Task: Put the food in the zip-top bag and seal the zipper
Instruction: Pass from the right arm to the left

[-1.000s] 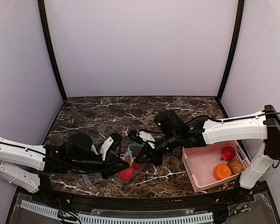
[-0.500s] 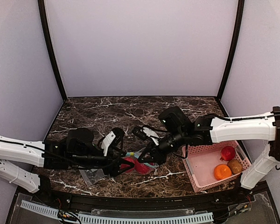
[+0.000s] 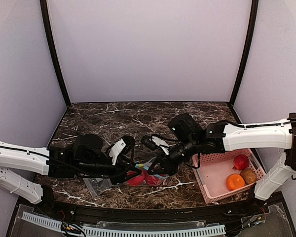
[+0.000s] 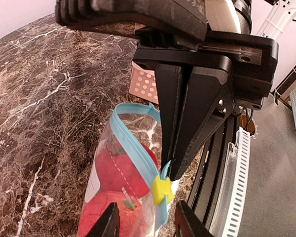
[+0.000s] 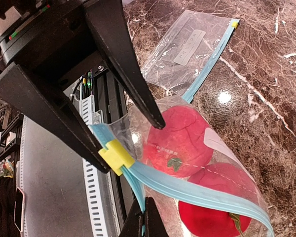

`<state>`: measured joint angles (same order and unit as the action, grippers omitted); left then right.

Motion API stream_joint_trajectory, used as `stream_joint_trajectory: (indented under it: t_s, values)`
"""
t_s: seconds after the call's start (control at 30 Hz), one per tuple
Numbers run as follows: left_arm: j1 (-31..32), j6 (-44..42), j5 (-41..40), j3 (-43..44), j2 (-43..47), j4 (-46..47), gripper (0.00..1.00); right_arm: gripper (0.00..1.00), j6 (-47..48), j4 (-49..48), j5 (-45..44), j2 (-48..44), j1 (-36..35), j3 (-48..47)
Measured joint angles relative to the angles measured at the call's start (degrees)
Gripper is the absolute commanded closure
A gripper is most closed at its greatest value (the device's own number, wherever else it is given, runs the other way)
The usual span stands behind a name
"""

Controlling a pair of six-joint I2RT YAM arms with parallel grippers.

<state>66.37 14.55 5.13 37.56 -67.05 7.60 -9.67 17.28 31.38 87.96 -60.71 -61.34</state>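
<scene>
Jaws of the left gripper (image 4: pixel 147 217) stood partly apart, with the corner of the zip-top bag (image 5: pixel 197 195) in the gap. The yellow slider (image 5: pixel 116 155) sat at the tip of one finger, and the other finger was clear of it, over the clear film. Jaws of the right gripper (image 5: pixel 142 215) were pressed together on the bag's blue zipper strip, just beside the slider.

Left to right along the near part of the table:
- A second, flat bag (image 5: pixel 187 47) lay under the left arm.
- The zip-top bag lay on its side near the middle, between the two grippers. Two red fruits (image 5: pixel 180 140) were inside it, touching each other.
- A pink perforated basket (image 3: pixel 209 177) stood at the right. It held a third red fruit (image 3: pixel 240 161), an orange fruit (image 3: pixel 234 181) and a brown fruit (image 3: pixel 248 175) in its right half.

The tabletop (image 3: pixel 113 121) was glossy dark-brown marble pattern with white veins. Plain pale lilac walls (image 3: pixel 148 49) closed it on three sides. Black posts (image 3: pixel 53 54) stood at the two back corners. A white slotted duct (image 3: pixel 123 230) ran along the near edge below the arms.
</scene>
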Motion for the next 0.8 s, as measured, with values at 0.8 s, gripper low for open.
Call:
stream_joint_trajectory:
  t_s: [0.8]
  values:
    - [-0.04, -1.95, -0.02, 0.79, 1.01, -3.72, 0.83, 1.0, -0.09, 1.25, 2.71, 0.22, -0.02, -1.07]
